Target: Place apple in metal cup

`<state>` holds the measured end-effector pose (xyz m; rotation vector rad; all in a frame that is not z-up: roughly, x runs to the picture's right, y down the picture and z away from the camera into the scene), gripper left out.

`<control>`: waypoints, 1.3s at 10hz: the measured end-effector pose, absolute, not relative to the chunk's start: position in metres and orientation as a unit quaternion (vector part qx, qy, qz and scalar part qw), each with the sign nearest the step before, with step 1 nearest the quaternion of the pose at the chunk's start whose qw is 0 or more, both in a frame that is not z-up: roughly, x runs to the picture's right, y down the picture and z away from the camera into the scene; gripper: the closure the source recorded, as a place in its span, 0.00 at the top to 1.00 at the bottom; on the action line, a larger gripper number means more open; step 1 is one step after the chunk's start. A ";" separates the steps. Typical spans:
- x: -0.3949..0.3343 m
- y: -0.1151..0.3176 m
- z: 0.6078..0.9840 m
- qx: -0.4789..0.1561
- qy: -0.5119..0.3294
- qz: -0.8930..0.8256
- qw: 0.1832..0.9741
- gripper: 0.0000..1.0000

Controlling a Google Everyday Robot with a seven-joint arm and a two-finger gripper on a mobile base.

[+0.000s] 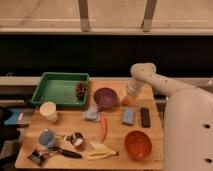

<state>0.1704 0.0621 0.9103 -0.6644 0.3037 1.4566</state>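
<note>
1. A pale, brightly lit band (pixel 45 12) runs across the top of the frame.
2. Two grey upright posts (pixel 84 14) cross it, one at centre and one at upper right.
3. Below them lies a light horizontal ledge (pixel 100 31).
4. Under the ledge, a wide dark panel (pixel 70 55) spans the middle of the frame.
5. A wooden table (pixel 70 124) fills the lower centre, dimly lit.

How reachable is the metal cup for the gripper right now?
Probably yes. The gripper is down at the apple beside the purple bowl, jaws apparently shut on it. The metal cup stands front left, open from above; only the low carrot lies between.
</note>
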 end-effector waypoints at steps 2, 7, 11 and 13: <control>0.189 0.049 0.878 -0.278 0.135 0.655 0.689 0.00; 0.177 0.044 0.797 -0.279 0.108 0.635 0.712 0.00; 0.097 0.043 0.753 -0.316 0.055 0.574 0.753 0.00; 0.056 0.039 0.737 -0.342 0.024 0.548 0.763 0.00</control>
